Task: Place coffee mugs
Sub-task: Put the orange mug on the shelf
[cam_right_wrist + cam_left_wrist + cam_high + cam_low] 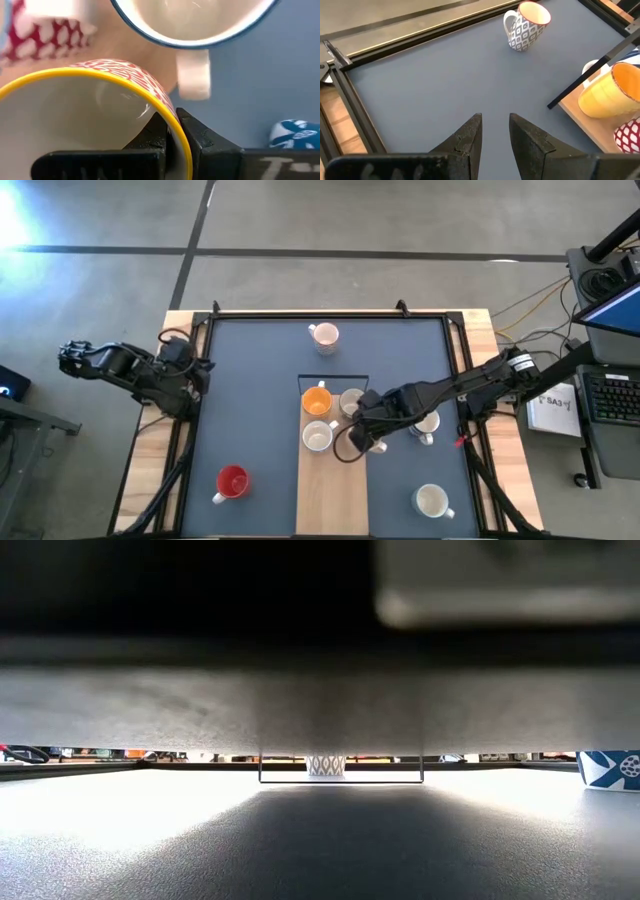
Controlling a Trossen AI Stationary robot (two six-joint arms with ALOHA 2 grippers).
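My right gripper [362, 435] stands over the wooden board [333, 490], shut on a red-patterned, yellow-rimmed coffee mug [100, 100] that it mostly hides in the high view. Close around it are an orange mug [317, 400], a blue-rimmed mug [195, 20], a red-patterned mug [318, 436] and a blue-patterned mug [295, 132]. Standing on the mat are a patterned mug [324, 335] far back, a red mug [232, 481] near left and a white mug [432, 500] near right. My left gripper [495, 125] hangs open and holding nothing at the table's left edge. My right gripper pinches the mug's yellow rim [165, 106], with one finger [152, 132] inside the mug and the other [200, 137] outside against the wall. The fingers come steeply from above. Whether the mug's bottom rests on the board, I cannot tell.
The low view is mostly blocked by a dark mass close to the camera. A metal frame [330, 313] borders the blue mat [250, 380], which has a red mug on its left half. A desk with a keyboard [615, 395] stands beyond the right edge.
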